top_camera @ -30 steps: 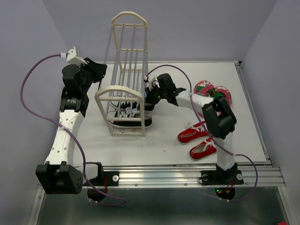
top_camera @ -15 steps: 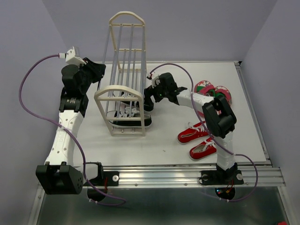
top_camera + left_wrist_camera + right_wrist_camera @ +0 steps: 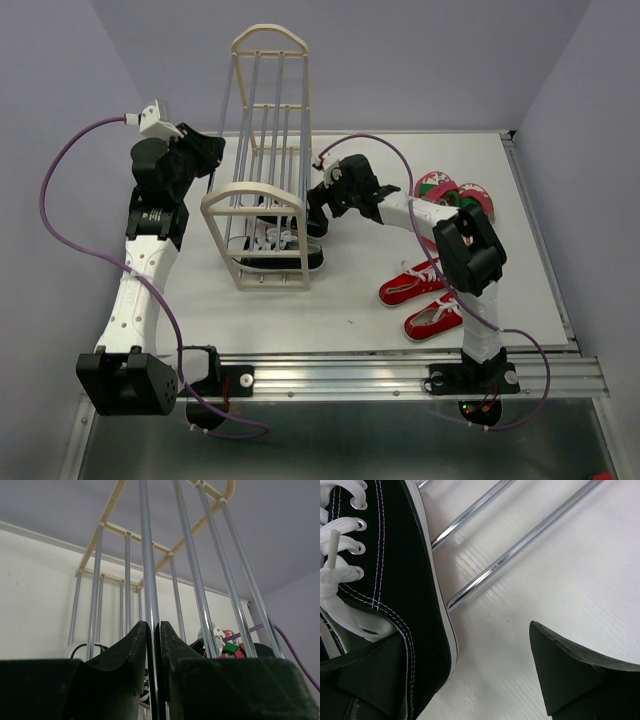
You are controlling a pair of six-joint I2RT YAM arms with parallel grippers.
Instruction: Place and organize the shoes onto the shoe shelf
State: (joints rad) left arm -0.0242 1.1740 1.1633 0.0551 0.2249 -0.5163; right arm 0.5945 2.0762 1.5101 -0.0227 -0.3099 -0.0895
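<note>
The shoe shelf [image 3: 256,215], cream arched ends joined by silver rods, stands left of centre. My left gripper [image 3: 216,158] is shut on one of its rods [image 3: 148,555], the jaws [image 3: 153,626] pinched on it. The black sneakers [image 3: 283,247] sit inside the lowest tier. My right gripper [image 3: 318,214] is open beside them. One of its fingers [image 3: 367,677] is inside a black sneaker [image 3: 395,575]; the other stands apart over bare table, gripper [image 3: 470,672]. Red sneakers [image 3: 418,283] and flip-flops [image 3: 456,193] lie on the table at right.
Shelf rods [image 3: 520,552] run just past the black sneaker's sole. The second red sneaker [image 3: 436,320] lies near the table's front edge [image 3: 400,352]. Purple cables loop off both arms. The table's right rail [image 3: 540,240] lies past the flip-flops.
My right gripper has opened and let go of the black sneaker, drawing slightly back to the right. The shelf's top shifted a little left. The left gripper has kept its hold.
</note>
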